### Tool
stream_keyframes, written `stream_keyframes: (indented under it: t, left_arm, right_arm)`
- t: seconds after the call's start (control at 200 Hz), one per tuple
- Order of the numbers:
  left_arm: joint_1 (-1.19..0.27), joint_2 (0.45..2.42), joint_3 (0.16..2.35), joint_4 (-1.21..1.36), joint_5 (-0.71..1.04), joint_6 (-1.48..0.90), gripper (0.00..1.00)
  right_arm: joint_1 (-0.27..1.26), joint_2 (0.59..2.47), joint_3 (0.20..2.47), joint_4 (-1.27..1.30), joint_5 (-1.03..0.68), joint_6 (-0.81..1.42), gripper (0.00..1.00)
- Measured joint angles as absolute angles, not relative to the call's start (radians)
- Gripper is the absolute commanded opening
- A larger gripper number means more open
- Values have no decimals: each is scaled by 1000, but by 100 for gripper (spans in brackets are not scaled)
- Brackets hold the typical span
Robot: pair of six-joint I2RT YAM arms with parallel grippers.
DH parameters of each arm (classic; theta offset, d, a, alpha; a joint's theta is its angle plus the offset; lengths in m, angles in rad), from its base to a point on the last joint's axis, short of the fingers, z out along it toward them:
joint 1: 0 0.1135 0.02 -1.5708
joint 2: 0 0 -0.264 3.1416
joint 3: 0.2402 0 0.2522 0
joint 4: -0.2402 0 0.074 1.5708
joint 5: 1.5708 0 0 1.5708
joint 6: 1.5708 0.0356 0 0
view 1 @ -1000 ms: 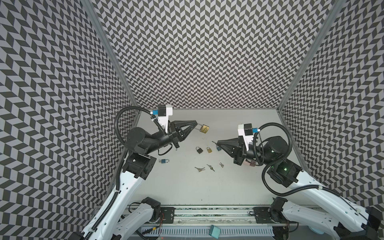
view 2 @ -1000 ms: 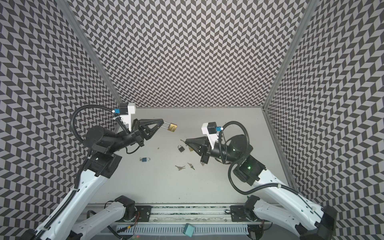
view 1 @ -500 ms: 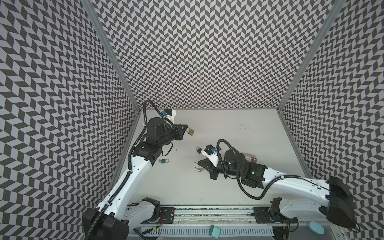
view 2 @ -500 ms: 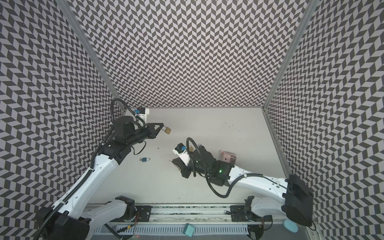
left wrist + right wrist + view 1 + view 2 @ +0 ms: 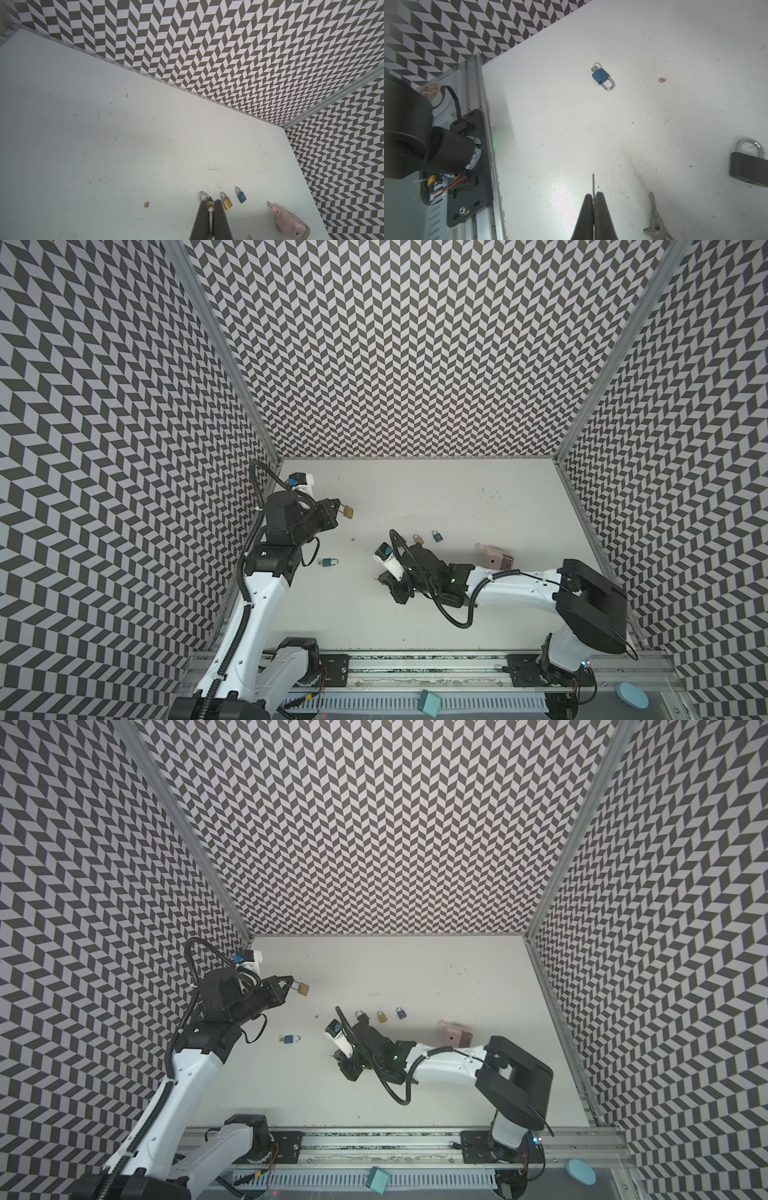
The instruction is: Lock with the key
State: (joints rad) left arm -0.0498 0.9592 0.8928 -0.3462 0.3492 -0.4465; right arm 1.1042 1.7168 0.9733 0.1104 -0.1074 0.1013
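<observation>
Pinching key (image 5: pixel 593 183); left end effector (image 5: pixel 338 506) grips padlock (image 5: pixel 348 512)

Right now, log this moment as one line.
left gripper: shut on gold padlock, raised | right gripper: shut on key | key not yet in padlock

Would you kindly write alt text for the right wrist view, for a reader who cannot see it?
The right gripper is shut on a thin key over a white table. A blue padlock lies farther off, a grey padlock and loose keys nearer.
</observation>
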Motion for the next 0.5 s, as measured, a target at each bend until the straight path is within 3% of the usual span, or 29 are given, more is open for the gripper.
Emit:
stream_keyframes:
  t: [0.501]
  left_arm:
    - [-47, 937, 842, -338, 413, -480, 0]
  right_arm:
    - [1089, 1935, 1098, 118, -74, 148, 0]
